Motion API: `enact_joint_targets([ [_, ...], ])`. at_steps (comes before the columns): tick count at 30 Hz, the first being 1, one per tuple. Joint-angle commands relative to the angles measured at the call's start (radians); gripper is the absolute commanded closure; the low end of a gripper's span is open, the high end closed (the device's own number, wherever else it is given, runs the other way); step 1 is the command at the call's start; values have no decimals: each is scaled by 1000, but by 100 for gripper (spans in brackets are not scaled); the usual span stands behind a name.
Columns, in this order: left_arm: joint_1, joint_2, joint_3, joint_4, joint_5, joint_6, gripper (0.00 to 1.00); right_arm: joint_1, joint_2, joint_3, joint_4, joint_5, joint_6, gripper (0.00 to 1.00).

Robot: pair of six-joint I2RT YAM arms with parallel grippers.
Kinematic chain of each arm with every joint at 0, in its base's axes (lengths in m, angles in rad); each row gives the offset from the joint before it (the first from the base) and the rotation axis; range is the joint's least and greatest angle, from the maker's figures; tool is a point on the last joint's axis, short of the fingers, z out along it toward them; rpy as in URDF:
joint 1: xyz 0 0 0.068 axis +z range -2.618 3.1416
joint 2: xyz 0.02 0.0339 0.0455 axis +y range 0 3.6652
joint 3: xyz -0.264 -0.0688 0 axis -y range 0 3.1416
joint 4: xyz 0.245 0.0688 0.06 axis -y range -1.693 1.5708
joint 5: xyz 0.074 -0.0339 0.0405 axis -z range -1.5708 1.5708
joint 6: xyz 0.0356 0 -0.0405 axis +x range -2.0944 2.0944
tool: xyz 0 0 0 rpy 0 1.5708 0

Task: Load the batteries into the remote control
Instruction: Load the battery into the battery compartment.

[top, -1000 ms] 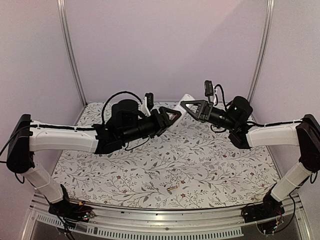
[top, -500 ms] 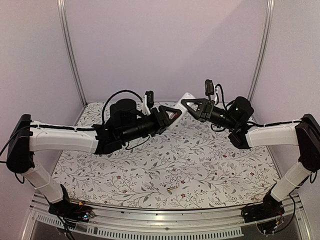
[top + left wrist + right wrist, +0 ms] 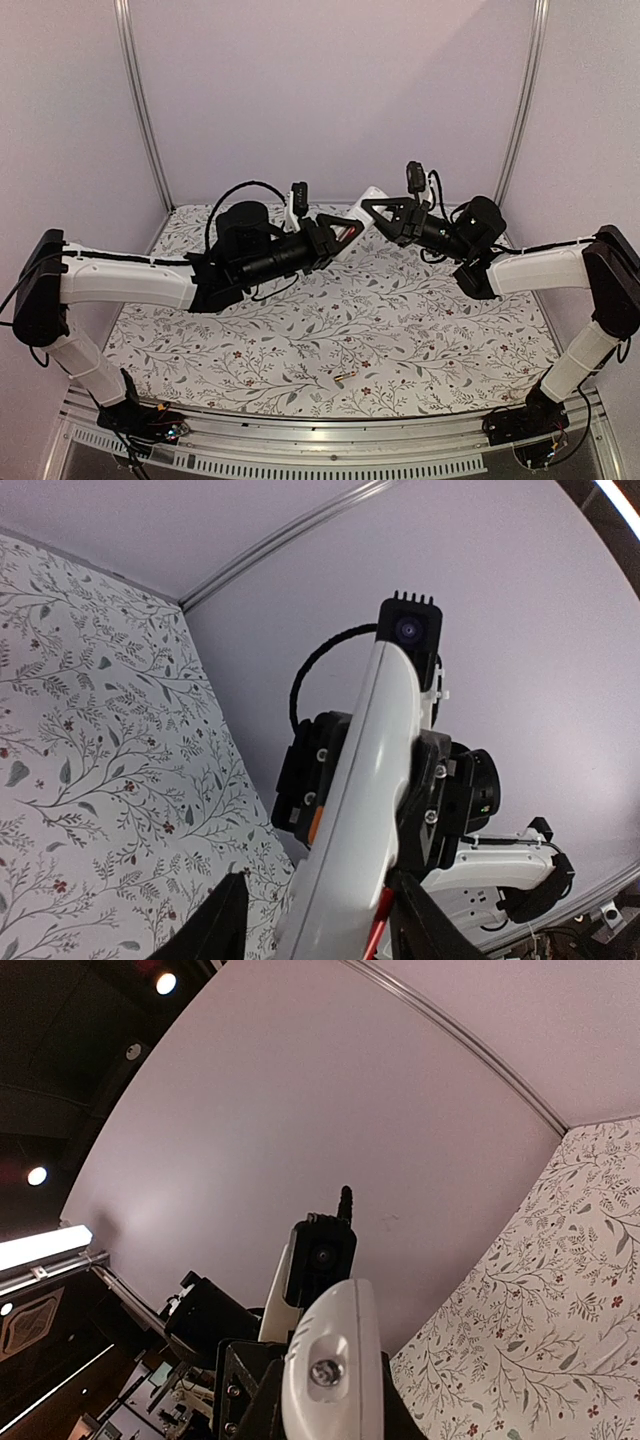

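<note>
The white remote control (image 3: 371, 199) hangs in the air over the back of the table, between both arms. My right gripper (image 3: 380, 212) is shut on its upper end; the right wrist view shows that rounded end (image 3: 335, 1360) wedged between the black jaws. My left gripper (image 3: 315, 880) straddles the remote's lower part (image 3: 365, 780), jaws apart, with a gap on the left side. A thin red battery (image 3: 381, 930) lies along the remote's edge against the right finger (image 3: 425, 925). A second battery (image 3: 344, 378), dark with orange, lies on the table near the front.
The floral tablecloth (image 3: 400, 320) covers the table. Lilac walls with metal corner rails (image 3: 140, 100) close in the back and sides. A metal rail (image 3: 320, 440) runs along the near edge, by both arm bases.
The left gripper's jaws have narrowed around the remote. The right gripper has turned slightly with the remote still in its grip.
</note>
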Motion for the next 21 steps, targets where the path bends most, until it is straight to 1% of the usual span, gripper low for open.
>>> enact_joint_targets([
  [1,17,22,-53,-59,5,5,53,-13,-18,21,144,6,47,100],
  [9,17,19,-76,-71,10,4,56,-20,-21,27,202,6,96,100],
  [21,15,-10,-62,-192,-10,103,61,-33,-49,33,214,0,108,100],
])
